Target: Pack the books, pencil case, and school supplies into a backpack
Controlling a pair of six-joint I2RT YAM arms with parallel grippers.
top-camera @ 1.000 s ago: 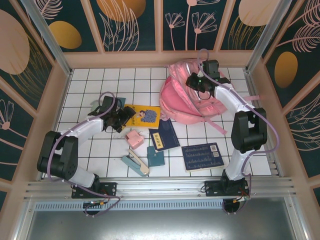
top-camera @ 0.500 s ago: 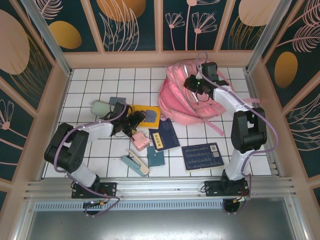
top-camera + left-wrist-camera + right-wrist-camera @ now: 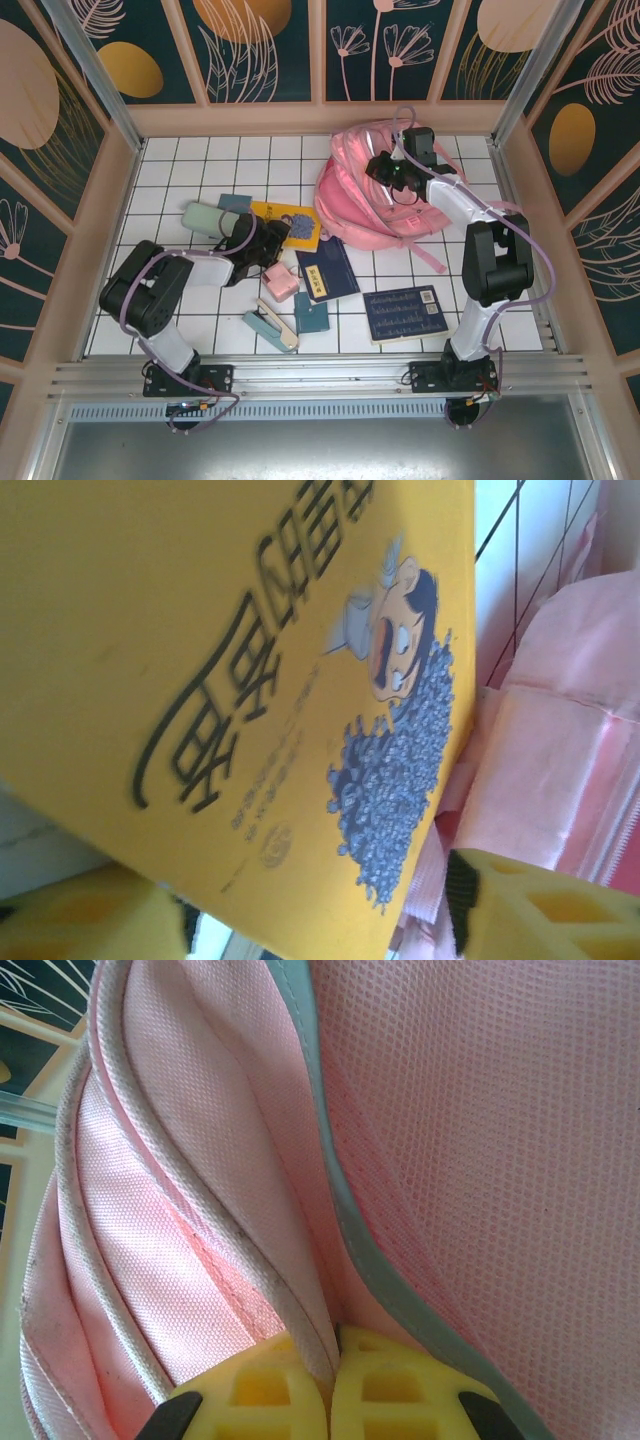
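Right tool [image 3: 396, 178] [image 3: 330, 1380] is recorded at the upper part of the backpack [image 3: 360, 205] [image 3: 470, 1110]. Its yellow fingers are pressed together and a piped fold of pink fabric is pinched between them, as seen in the right wrist view. Left tool [image 3: 266, 240] [image 3: 320, 920] is positioned low over the yellow book [image 3: 292, 224] [image 3: 250, 680]. Its jaws are held apart and the book's lower edge is seen between the two fingers. Whether either finger touches the cover cannot be told, so no grip is confirmed. The yellow book is located left of the backpack, its far edge just beside the pink fabric [image 3: 560, 780]. The pencil case [image 3: 205, 219] is noted on the white tiled tabletop [image 3: 200, 160], left of the yellow book, with a teal square [image 3: 236, 203] close by it. The pink squarish piece [image 3: 282, 283] is found just below the left tool. The smaller navy book [image 3: 328, 270] is laid at an angle beside it, and the larger navy book [image 3: 405, 313] sits further right, nearer the arm bases. The stapler [image 3: 270, 326] and a second teal square [image 3: 312, 314] are side by side at the near edge.
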